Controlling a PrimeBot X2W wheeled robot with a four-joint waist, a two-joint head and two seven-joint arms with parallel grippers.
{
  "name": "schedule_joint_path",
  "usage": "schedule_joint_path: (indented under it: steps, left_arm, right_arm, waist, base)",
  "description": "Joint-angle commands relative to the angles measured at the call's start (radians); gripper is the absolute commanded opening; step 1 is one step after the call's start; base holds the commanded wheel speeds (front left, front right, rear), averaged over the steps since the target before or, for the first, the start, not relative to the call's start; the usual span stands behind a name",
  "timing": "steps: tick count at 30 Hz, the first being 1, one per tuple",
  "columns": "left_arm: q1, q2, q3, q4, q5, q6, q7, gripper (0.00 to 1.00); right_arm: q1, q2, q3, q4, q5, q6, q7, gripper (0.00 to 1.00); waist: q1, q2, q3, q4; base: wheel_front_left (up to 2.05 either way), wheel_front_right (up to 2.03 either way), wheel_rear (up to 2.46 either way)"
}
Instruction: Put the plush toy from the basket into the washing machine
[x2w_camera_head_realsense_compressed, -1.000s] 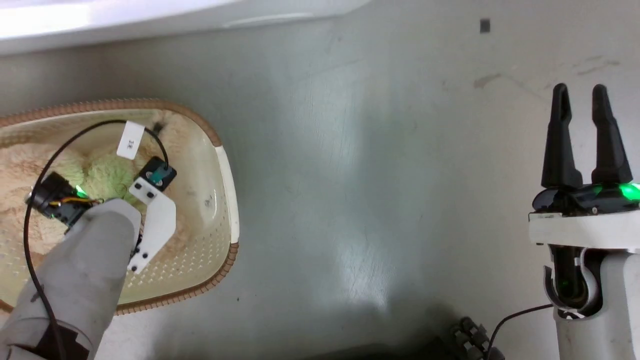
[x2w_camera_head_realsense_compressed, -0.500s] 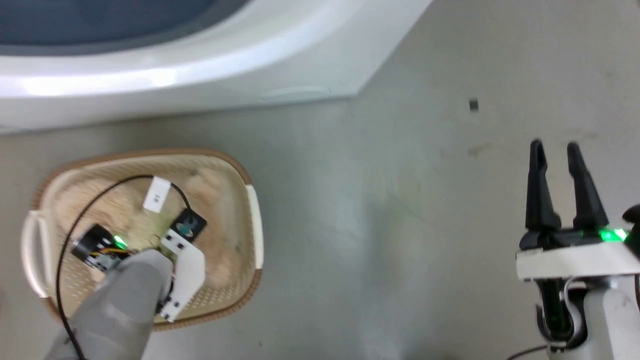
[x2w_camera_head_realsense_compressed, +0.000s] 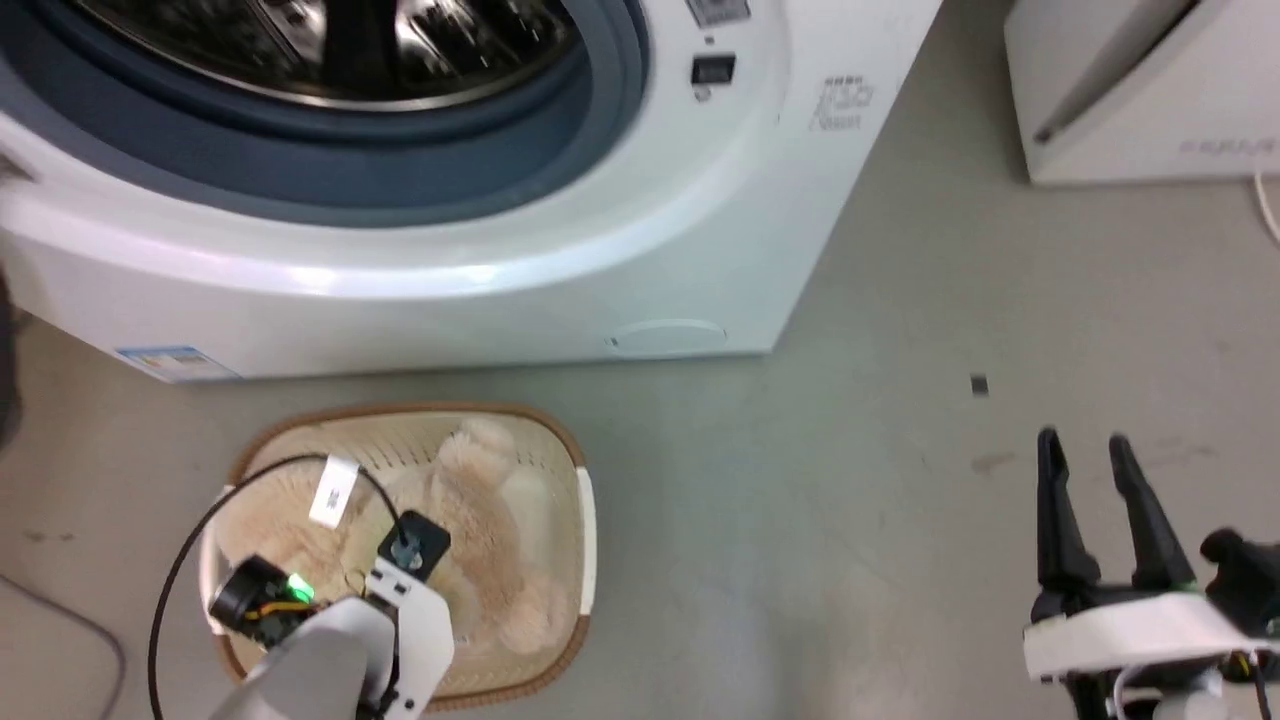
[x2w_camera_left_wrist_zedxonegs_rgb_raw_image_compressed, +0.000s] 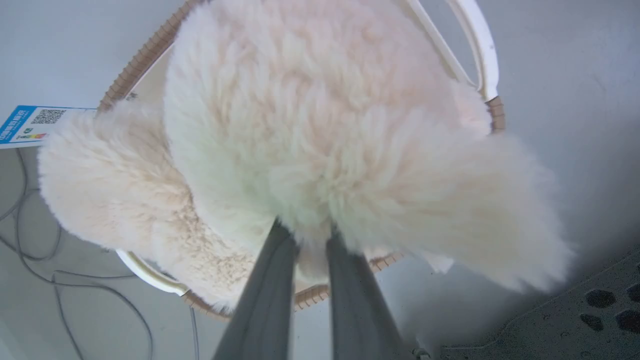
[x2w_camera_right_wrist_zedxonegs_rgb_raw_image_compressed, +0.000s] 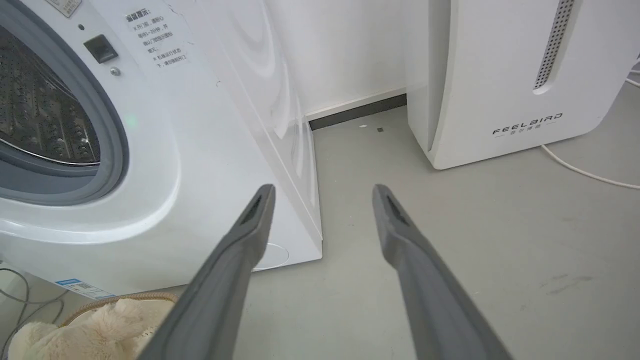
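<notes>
From the head: plush toy (x2w_camera_head_realsense_compressed: 480, 530) in the basket (x2w_camera_head_realsense_compressed: 583, 520), well left of the right gripper (x2w_camera_head_realsense_compressed: 1095, 450), fingers parted, washing machine (x2w_camera_head_realsense_compressed: 700, 230) open beyond; unlike a second ago, drum in frame, through camera tilt. From the left wrist: left gripper (x2w_camera_left_wrist_zedxonegs_rgb_raw_image_compressed: 306, 239) pinching fur at its tips; grasped, with lifting under way and loading left. From the right wrist: nothing between the fingers.
</notes>
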Motion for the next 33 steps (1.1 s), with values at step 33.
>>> schedule_joint_path:
  steps: [33]
  left_arm:
    - [0.083, -0.015, 0.128, -0.334, -0.117, 0.129, -0.219, 0.0]
  right_arm:
    - [0.169, -0.001, -0.014, 0.05, 0.001, -0.001, -0.005, 1.0]
  waist:
    - [0.0001, 0.0, -0.286, 0.115]
  base:
    - [0.0, 0.0, 0.0]
